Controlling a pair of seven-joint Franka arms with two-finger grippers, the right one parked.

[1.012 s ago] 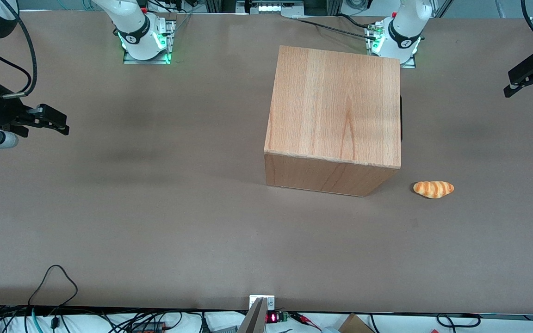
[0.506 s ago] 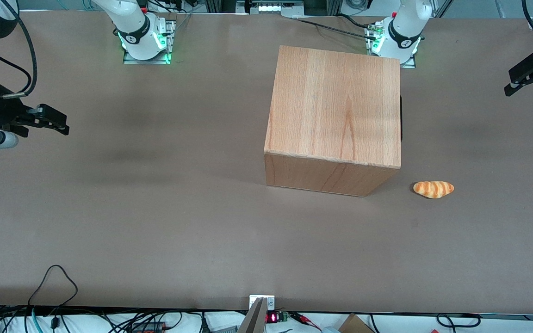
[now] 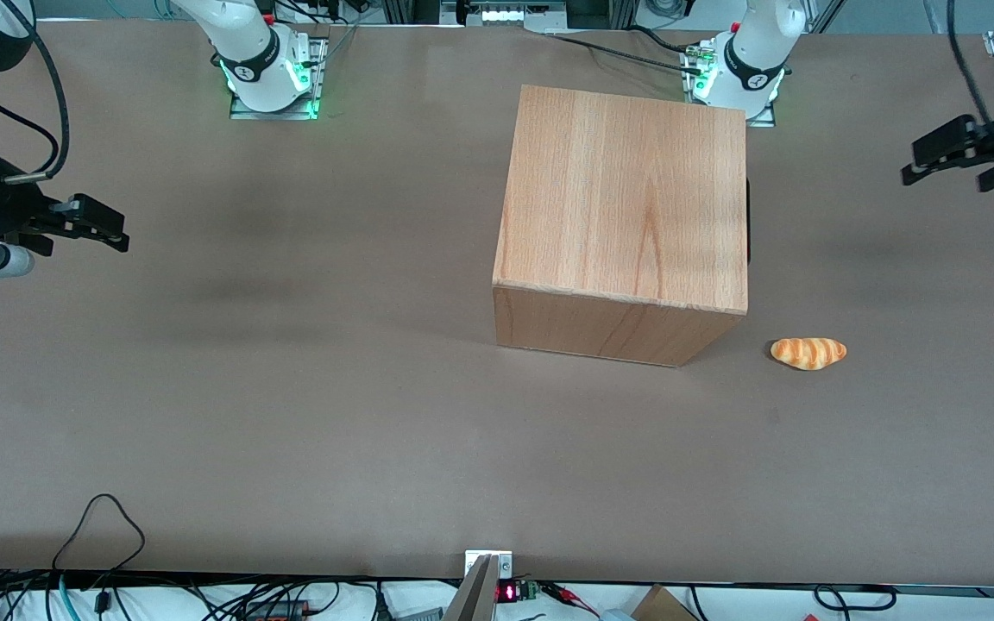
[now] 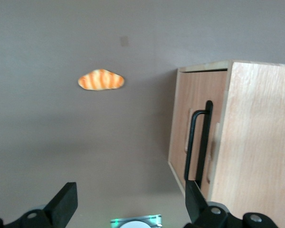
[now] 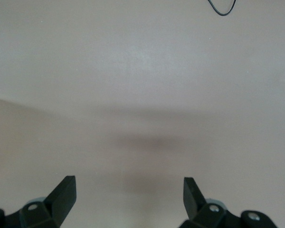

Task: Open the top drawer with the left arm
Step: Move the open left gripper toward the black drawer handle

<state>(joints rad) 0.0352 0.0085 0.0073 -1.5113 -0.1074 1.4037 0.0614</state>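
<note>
**Left gripper high near the table's end, cabinet drawer shut**

In the front view you see the beech-wood cabinet box [image 3: 626,216] standing on the brown table [image 3: 290,388], closer to the working arm's end and near the edge where the arm bases are bolted. Only its plain wood-grain top and one side wall face you here; a thin black strip shows along the side turned toward the working arm's end. The small orange-striped croissant-shaped bread [image 3: 808,353] lies on the table just off the cabinet's corner nearest the front camera, apart from it. Your white left arm [image 3: 754,52] rises from its base beside the cabinet, and its small black two-finger gripper [image 3: 920,164] hangs above the table close to the working arm's end, well apart from the cabinet, tips pointing toward it.

In the left wrist view you look past the gripper [image 4: 128,204], whose black fingers [image 4: 64,202] stand spread wide with nothing between them. The cabinet's front faces this camera, and the top drawer [image 4: 199,109] sits flush in the box, closed. A black bar handle [image 4: 199,142] runs across the front panels; you cannot tell from here which drawer it belongs to. The bread lies on the table in front of the cabinet, apart from it.
</note>
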